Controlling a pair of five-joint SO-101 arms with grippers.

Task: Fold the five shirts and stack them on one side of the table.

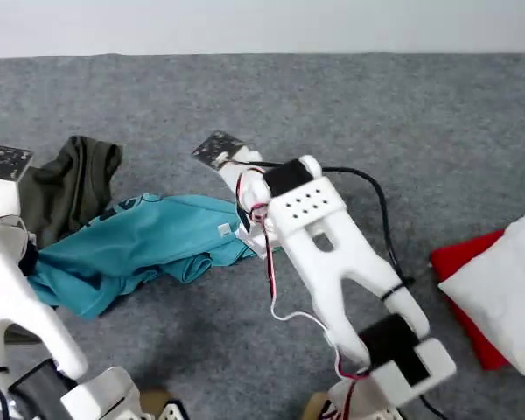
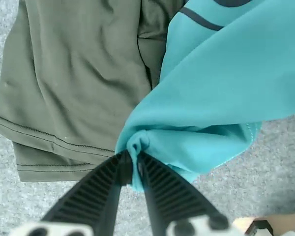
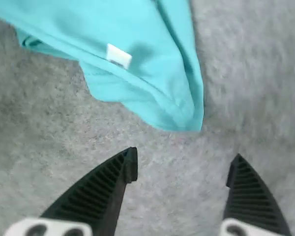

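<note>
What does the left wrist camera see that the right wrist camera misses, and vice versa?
Left wrist view, not the right: the olive-green cotton shirt and the left gripper shut on a fold of the turquoise jersey shirt. Right wrist view, not the left: the right gripper open above the grey felt table cover, and a white sewn-in label. Both: the turquoise jersey shirt and that cover.
</note>
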